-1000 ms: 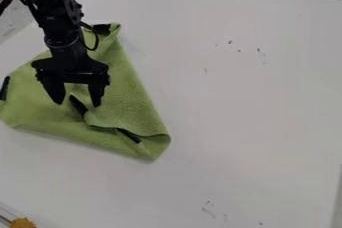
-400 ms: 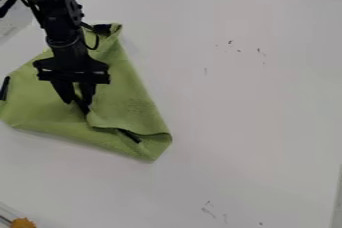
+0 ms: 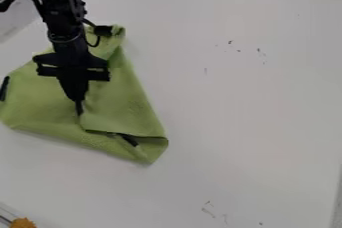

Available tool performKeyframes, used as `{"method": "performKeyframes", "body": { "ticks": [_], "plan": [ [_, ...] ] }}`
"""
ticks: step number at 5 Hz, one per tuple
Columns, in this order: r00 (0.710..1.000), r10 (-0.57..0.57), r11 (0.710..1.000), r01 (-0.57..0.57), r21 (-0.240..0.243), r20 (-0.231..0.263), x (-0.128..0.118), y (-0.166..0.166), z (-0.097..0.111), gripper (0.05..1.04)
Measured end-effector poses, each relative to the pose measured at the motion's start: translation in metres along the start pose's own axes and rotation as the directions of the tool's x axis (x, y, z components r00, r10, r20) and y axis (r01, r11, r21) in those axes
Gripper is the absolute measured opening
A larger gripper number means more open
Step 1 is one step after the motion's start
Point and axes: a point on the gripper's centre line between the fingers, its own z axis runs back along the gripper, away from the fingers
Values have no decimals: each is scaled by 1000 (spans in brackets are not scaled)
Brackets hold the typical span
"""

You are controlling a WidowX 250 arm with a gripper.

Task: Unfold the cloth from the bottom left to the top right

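Clearly, the grip is what matters at this stage: the tool (image 3: pixel 79 101) is narrow, its fingers drawn together over the green cloth (image 3: pixel 40 102), apparently pinching the loose corner of the folded-over flap (image 3: pixel 123 114) beside a dark strip (image 3: pixel 79 109). How much fabric sits between the fingers I cannot tell. The cloth lies on the left part of the pale surface (image 3: pixel 247 117), roughly a triangle, with its long slanting right edge (image 3: pixel 143 89) looking like the fold. To do the unfolding well, raise the corner just enough to peel the flap off the lower layer (image 3: pixel 100 145), and check that only the upper layer comes up; if both are caught, the whole cloth will likely drag instead of opening. Then carry the corner in a low, even arc across that right edge towards the top right, letting the fabric roll over rather than pulling it flat. Cloth this soft should follow easily, but a quick tug could slip it free or bunch it near the dark patch (image 3: pixel 128 139) by the lower edge. Let go only once the flap is stretched out over the surface, setting the corner down gently so it doesn't fall back.
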Motion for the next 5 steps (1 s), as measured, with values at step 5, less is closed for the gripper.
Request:
{"method": "performKeyframes", "body": {
  "ticks": [5],
  "plan": [
    [891, -446, 887, 453, -95, 87, 101, -126, 33, 53]
  ]
}}
